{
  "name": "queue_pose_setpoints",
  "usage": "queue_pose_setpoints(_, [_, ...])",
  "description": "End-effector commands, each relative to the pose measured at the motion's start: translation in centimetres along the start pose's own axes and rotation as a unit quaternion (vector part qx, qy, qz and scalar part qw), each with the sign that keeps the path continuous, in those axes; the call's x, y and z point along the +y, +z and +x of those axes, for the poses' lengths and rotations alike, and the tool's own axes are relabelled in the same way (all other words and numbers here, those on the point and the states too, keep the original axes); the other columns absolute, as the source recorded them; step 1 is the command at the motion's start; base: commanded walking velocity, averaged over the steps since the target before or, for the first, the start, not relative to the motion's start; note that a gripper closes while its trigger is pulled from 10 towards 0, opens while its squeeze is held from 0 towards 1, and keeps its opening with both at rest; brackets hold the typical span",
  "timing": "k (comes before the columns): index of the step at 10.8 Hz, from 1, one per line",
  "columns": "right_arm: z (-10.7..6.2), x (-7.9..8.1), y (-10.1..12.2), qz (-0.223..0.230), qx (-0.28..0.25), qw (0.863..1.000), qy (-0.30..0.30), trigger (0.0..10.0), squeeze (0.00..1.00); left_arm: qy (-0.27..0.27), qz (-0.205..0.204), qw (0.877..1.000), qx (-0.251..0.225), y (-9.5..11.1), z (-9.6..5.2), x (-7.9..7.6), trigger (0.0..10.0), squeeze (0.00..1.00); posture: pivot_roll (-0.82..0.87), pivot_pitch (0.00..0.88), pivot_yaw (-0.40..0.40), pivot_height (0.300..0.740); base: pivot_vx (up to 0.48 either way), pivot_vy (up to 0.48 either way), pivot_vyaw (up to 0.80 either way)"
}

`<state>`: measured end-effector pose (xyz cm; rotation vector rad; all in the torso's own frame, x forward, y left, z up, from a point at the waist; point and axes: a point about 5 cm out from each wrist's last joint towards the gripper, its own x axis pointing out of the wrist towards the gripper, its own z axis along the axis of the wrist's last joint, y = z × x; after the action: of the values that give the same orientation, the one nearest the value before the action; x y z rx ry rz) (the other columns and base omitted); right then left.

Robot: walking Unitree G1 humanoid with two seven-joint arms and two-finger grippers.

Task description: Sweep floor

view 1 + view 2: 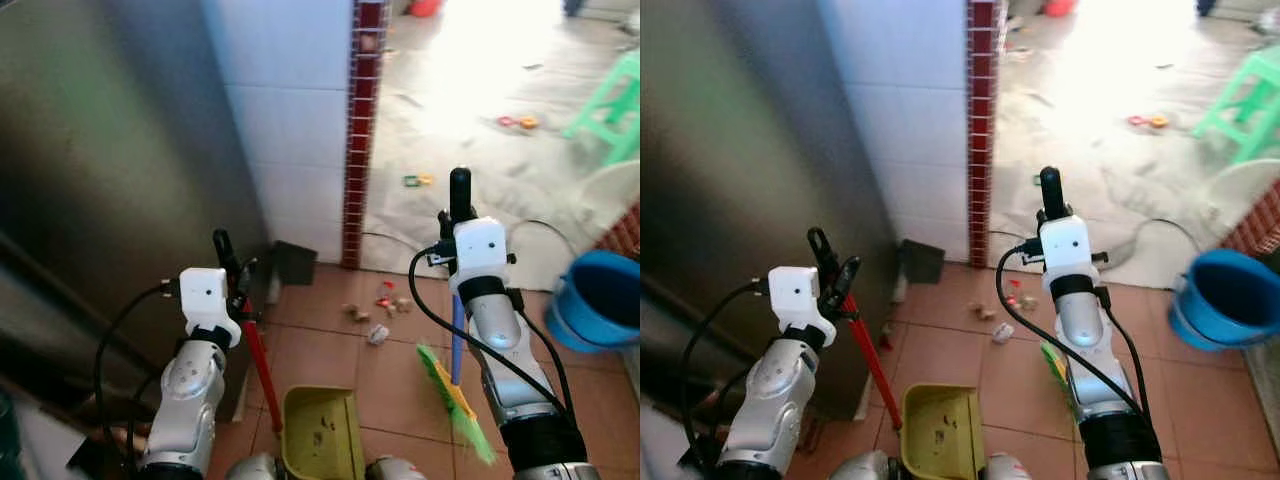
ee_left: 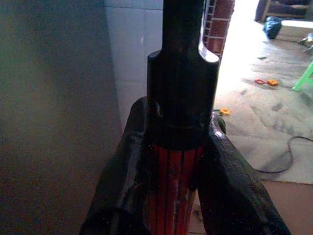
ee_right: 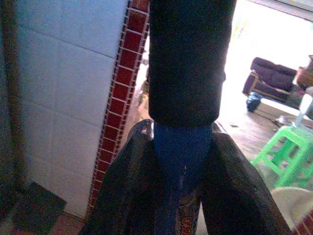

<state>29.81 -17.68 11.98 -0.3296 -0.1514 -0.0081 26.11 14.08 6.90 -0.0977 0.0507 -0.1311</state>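
Green-bristled broom [image 1: 455, 400] clamped by right gripper [image 1: 459, 205], red-handled dustpan [image 1: 320, 430] clamped by left gripper [image 1: 235, 270], litter pile [image 1: 378, 308] just ahead on tiles, so probably best dragging bristles back in short low strokes

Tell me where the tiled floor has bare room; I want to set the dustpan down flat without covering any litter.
Bare tiles lie between the dustpan and the litter, and between the broom and the blue bucket. It is crowded by the red brick pillar, where the scraps lie beside a dark square piece against the wall.
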Motion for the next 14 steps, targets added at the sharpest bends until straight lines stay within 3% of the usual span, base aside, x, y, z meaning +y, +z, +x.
queue_pose_setpoints(1, [0.5, -0.2, 0.7, -0.010, -0.018, 1.000, 0.001, 10.0, 0.00, -0.004, -0.009, 1.000, -0.017, 0.8, 0.5, 0.0, 10.0, 0.00, -0.13, 0.000, 0.054, 0.740, 0.000, 0.000, -0.80])
queue_pose_setpoints(5, [0.7, -0.2, 0.9, -0.011, -0.025, 1.000, 0.001, 10.0, 0.00, -0.020, -0.013, 1.000, -0.020, 1.0, 0.6, -0.5, 10.0, 0.00, -0.13, 0.000, 0.055, 0.740, 0.121, 0.000, -0.71])
queue_pose_setpoints(14, [1.1, -0.4, 1.4, -0.034, -0.042, 0.998, -0.011, 10.0, 0.00, -0.037, -0.009, 0.999, -0.021, 1.1, 0.7, -1.0, 10.0, 0.00, -0.13, 0.000, 0.064, 0.740, 0.323, 0.000, 0.00])
